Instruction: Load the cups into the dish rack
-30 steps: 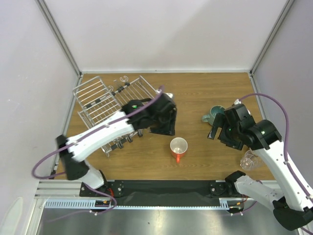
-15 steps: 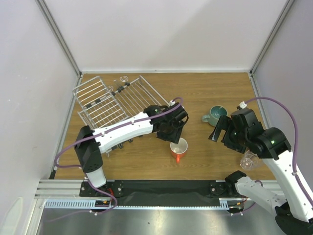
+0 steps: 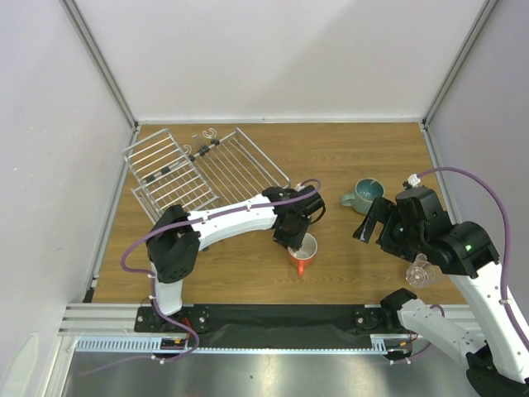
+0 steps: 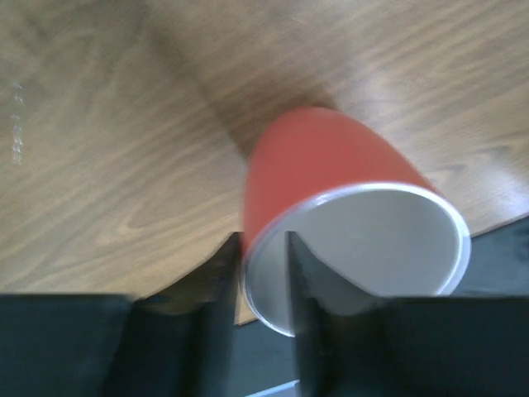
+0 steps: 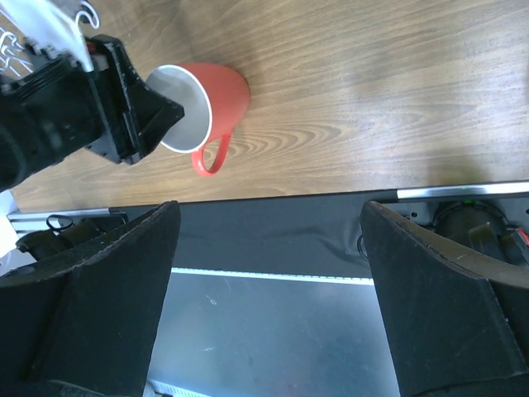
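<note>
The red mug (image 3: pixel 303 247), white inside, stands upright on the wooden table, its handle toward the near edge. My left gripper (image 3: pixel 291 240) is on its far-left rim. In the left wrist view the gripper (image 4: pixel 263 285) straddles the mug's (image 4: pixel 322 165) rim, one finger outside and one inside, with a narrow gap. The right wrist view shows the mug (image 5: pixel 223 95) too. My right gripper (image 3: pixel 368 222) hovers wide open and empty (image 5: pixel 269 331) near the dark teal mug (image 3: pixel 364 193). A clear glass (image 3: pixel 420 270) lies under the right arm. The dish rack (image 3: pixel 194 169) stands at the far left. The white ribbed mug and metal cup are out of view.
A black strip (image 3: pixel 273 317) and a metal rail run along the table's near edge. Pale walls with metal frame posts close in the table on the left, back and right. The left arm stretches across the front of the rack.
My left arm moved down to the red mug, and its fingers now straddle the rim. My right gripper drew back slightly from the teal mug.
</note>
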Tool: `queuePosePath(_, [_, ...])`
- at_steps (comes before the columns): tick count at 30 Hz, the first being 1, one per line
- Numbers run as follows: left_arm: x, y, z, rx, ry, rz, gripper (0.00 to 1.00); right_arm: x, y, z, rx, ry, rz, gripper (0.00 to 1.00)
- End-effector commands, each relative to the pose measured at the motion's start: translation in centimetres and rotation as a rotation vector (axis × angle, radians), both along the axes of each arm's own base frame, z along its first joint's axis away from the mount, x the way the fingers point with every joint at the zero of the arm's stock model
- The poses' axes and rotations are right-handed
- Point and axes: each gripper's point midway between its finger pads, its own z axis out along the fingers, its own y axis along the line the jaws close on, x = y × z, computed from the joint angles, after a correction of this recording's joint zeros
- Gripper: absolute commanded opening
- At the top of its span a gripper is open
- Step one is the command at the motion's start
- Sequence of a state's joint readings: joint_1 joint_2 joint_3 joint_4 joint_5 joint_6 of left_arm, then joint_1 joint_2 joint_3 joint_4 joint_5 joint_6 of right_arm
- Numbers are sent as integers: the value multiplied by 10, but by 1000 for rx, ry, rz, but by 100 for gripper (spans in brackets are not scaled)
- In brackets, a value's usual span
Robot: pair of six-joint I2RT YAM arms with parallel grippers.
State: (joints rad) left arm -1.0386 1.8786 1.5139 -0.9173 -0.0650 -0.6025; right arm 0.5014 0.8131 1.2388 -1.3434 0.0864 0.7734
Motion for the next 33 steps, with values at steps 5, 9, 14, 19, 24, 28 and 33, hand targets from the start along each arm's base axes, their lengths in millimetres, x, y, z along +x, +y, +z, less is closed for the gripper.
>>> queuePosePath(5, [8, -10, 6, -42, -22, -48, 9, -32, -4, -6, -15, 107, 76, 96])
queuePosePath(9, [15, -10, 22, -69, -38, -56, 0, -30, 9, 4, 52, 85, 115, 97])
queuePosePath(14, [26, -27, 124, -319, -107, -82, 0, -25, 30, 23, 147, 47, 179, 96])
queuePosePath(19, [50, -13, 236, -605, -190, 3, 0, -16, 65, 86, 354, -118, 292, 95])
queuePosePath(24, [50, 10, 311, -915, -240, 71, 0, -13, 99, 152, 596, -306, 427, 93])
queuePosePath(28, [33, 33, 371, -1264, -288, 141, 0, -21, 122, 182, 768, -351, 559, 90])
queuePosePath(33, [16, 47, 398, -1471, -277, 179, 0, -22, 145, 208, 917, -417, 652, 89])
